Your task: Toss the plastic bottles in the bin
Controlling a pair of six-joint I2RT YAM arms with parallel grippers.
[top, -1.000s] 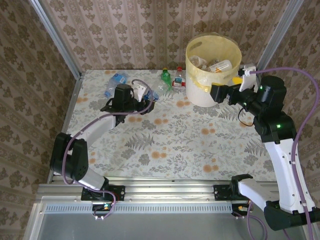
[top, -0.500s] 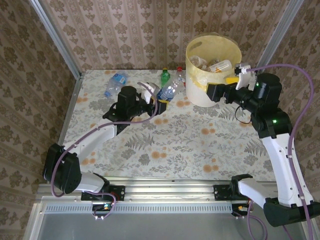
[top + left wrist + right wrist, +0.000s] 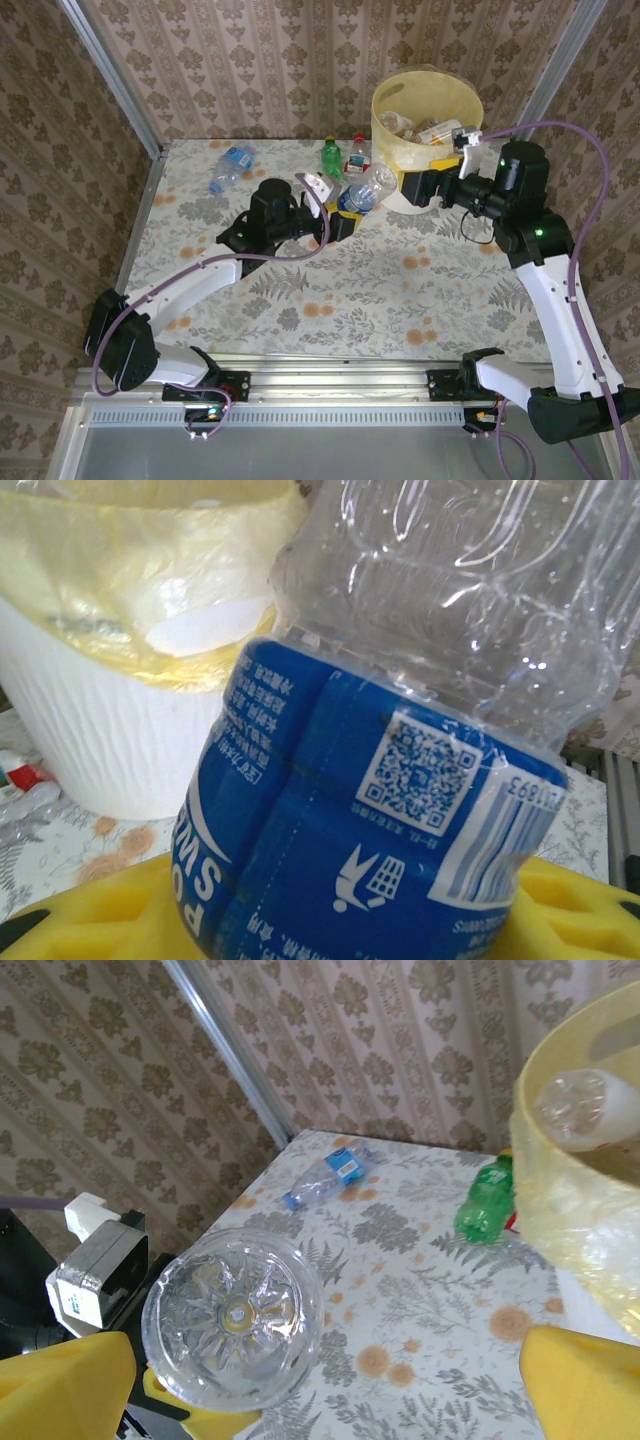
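A: So, what has my left gripper [image 3: 340, 210] got?

B: Your left gripper is pinching 1 clear bottle [image 3: 366, 189], with its yellow pads [image 3: 90, 920] pressed against the blue label. The bottle is held off the table [image 3: 400, 290] at a tilt. Its ribbed base is turned toward your right gripper [image 3: 422, 185], just in front of the bin [image 3: 386, 140].

A: And the right one?

B: Spread wide, holding nothing. You can see its 2 yellow pads at the bottom corners of the right wrist view. The bottle's base shows between them, nearer the left of that view.

A: Where is everything else?

B: The bin stands at the far right of the table, yellow liner over its rim, with several bottles [image 3: 440, 130] inside. Just left of it you have a green bottle [image 3: 331, 155] and a red-capped bottle [image 3: 357, 152] side by side. 1 more blue-labelled bottle [image 3: 228, 166] lies near the far left edge, well apart from the rest.
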